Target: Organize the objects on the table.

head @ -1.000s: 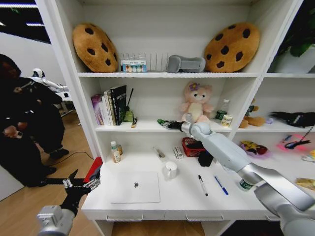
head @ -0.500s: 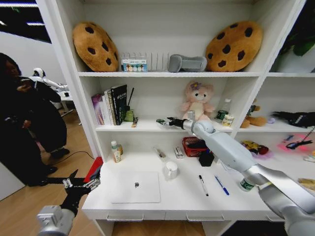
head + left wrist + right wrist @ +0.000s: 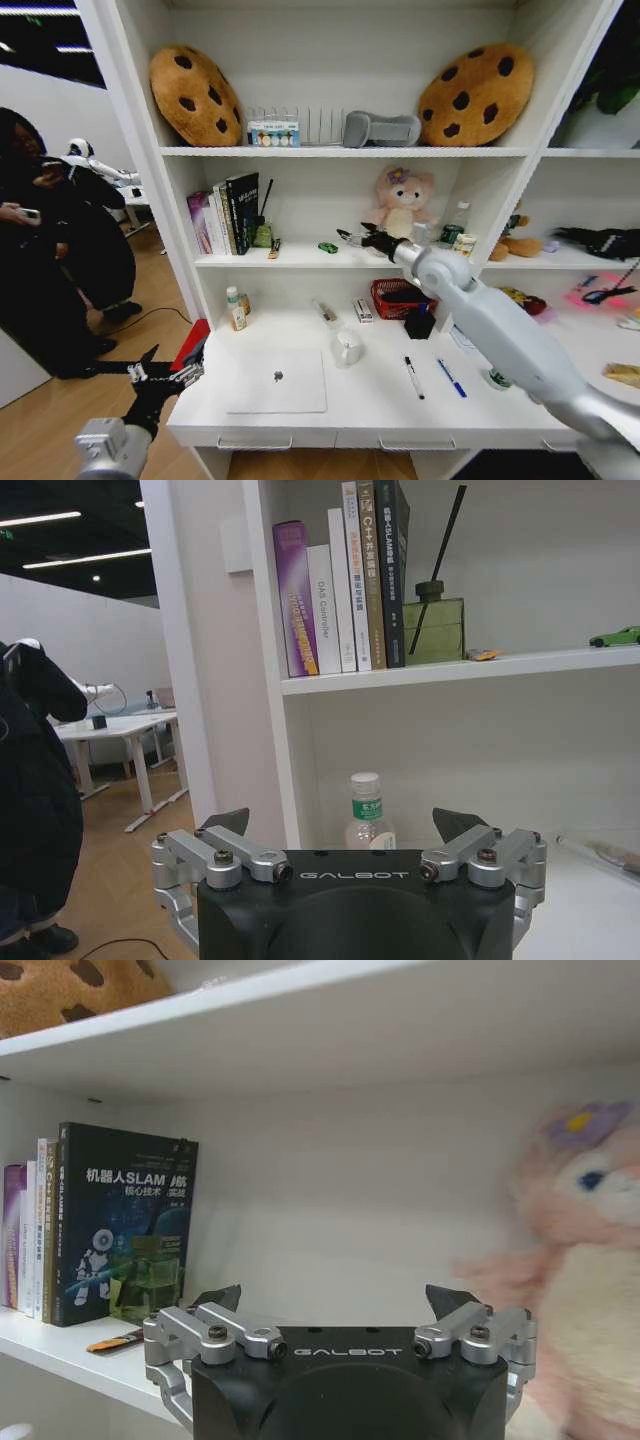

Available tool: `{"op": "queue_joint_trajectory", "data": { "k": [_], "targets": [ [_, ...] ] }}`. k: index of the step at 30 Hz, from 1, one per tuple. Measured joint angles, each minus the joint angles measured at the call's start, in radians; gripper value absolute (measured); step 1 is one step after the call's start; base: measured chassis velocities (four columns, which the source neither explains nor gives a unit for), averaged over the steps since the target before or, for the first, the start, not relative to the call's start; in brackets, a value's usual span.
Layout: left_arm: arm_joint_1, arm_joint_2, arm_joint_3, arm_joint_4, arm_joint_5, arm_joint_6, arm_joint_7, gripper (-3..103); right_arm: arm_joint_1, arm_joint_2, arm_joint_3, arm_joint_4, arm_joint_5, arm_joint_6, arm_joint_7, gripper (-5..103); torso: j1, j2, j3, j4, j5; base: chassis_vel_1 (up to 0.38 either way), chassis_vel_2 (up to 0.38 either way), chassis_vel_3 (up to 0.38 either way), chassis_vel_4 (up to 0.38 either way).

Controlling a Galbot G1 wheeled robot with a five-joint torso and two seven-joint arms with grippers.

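My right pincer [image 3: 357, 238] hangs wide open and empty over the shelf. Just beside its tips sits the tiny, bright green toy car [image 3: 328, 247]. My left pincer [image 3: 160, 374] waits low, open too.

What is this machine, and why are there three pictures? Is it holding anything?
It's a robot with two arms, each ending in a claw. One picture comes from a camera on its head; the other two come from cameras on its wrists. The right claw is up at the middle shelf, open and holding nothing, beside a tiny green toy car and a pink plush bear. The left claw waits low beside the white desk, open too. On the desk lie a silver laptop, a black marker, a blue pen and a white cup.
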Motion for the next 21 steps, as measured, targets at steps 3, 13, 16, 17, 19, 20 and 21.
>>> {"op": "queue_joint_trajectory", "data": {
  "k": [3,13,16,17,19,20,21],
  "targets": [
    [0.0,0.0,0.0,0.0,0.0,0.0,0.0,100,-0.079,-0.01,0.065,0.049,-0.008,0.003,0.016,100,0.0,0.0,0.0,0.0,-0.0002,0.0,0.0,0.0,0.0],
    [0.0,0.0,0.0,0.0,0.0,0.0,0.0,100,-0.813,0.125,0.596,0.262,-0.204,0.087,0.026,100,0.0,0.0,0.0,0.0003,-0.0002,0.0,0.0,0.0,0.0],
    [0.0,0.0,0.0,0.0,0.0,0.0,0.0,100,-1.009,0.238,0.704,0.275,-0.295,0.141,0.008,100,0.0,0.0,0.0,0.0001,0.0001,0.0,0.0,0.0,0.0],
    [0.0,0.0,0.0,0.0,0.0,0.0,0.0,100,-1.067,0.282,0.727,0.277,-0.33,0.164,-0.003,100,0.0,0.0,0.0,-0.0001,0.0003,0.0,0.0,0.0,0.0],
    [0.0,0.0,0.0,0.0,0.0,0.0,0.0,100,-1.167,0.376,0.747,0.277,-0.418,0.239,-0.017,100,0.0,0.0,0.0,-0.0001,0.0,0.0,0.0,0.0,0.0],
    [0.0,0.0,0.0,0.0,0.0,0.0,0.0,100,-1.167,0.376,0.747,0.277,-0.418,0.239,-0.017,100,0.0,0.0,0.0,-0.0001,0.0,0.0,0.0,0.0,0.0],
    [0.0,0.0,0.0,0.0,0.0,0.0,0.0,100,-1.201,0.416,0.749,0.276,-0.458,0.276,-0.029,100,0.0,0.0,0.0,0.0,0.0,0.0,0.0,0.0,0.0]
  ]
}}
